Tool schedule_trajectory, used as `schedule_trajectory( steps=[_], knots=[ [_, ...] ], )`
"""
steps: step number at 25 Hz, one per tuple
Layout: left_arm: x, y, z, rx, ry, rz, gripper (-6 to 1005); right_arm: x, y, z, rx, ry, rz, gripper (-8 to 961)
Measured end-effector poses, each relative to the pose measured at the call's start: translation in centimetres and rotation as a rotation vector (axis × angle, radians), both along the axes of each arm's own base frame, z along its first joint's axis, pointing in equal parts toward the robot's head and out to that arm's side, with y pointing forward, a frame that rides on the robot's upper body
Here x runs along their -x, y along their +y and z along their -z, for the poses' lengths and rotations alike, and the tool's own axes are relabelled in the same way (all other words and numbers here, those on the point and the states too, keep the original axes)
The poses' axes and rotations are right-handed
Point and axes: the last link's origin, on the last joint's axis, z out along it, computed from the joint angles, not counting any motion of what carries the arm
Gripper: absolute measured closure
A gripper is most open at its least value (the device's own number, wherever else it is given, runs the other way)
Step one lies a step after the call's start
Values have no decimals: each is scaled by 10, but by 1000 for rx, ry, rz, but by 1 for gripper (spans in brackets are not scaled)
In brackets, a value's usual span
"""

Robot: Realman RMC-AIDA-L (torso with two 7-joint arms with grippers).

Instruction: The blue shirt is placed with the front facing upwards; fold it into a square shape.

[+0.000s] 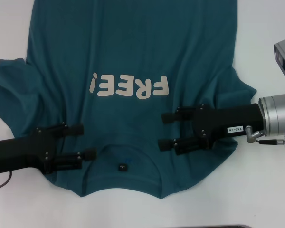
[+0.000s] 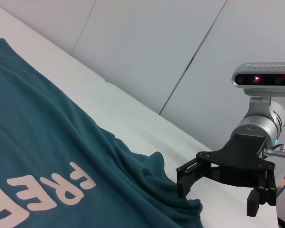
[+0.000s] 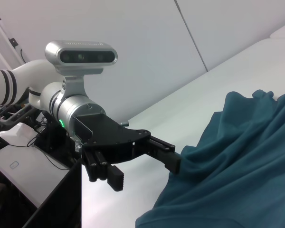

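Teal cotton fills most of the head view: the blue shirt [image 1: 133, 57] lies front up on the white table [image 1: 270, 199], "FREE!" lettering [image 1: 129, 86] showing, neckline and its small black tag [image 1: 122, 166] at the edge nearest me. Long axis runs straight away from the rig, collar near, hem out of sight at the far side. Cloth not fully flat; ripples at both sleeves and along the near edge. Left gripper [image 1: 83, 141] sits low over the shoulder on its own side, fingers spread apart and pointing inward toward the collar, nothing between them as far as I can see. Right gripper [image 1: 166, 130] mirrors it over the opposite shoulder, likewise spread and empty, fingertips pointing inward toward the left gripper, lettering just beyond its far finger, tag between the two grippers and slightly nearer me. From the right wrist view one left finger looks down at the bunched cloth by the sleeve; I cannot tell whether it touches. My reading: both claws are staged symmetrically at the shoulders so they can move to the sleeves next. No fold made yet, I judge. Bunched fabric near each claw could mean catching more than one layer.
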Motion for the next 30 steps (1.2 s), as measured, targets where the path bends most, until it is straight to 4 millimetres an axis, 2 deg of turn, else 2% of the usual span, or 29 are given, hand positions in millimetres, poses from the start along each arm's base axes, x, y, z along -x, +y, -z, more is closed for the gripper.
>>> schedule_trajectory(
  steps=[14,19,26,30],
  knots=[
    [0,0,-1,7,-7,-9,91,0,0,0,0,-1,3,12],
    [-1,12,-12,51,-64,-183,92,2,7,-6,25,1,94,13],
    [-7,33,-39,60,-263,-428,92,7,26,-24,19,38,257,14],
    [0,48,-55,46,-381,-631,92,12,30,-27,45,52,305,15]
  ],
)
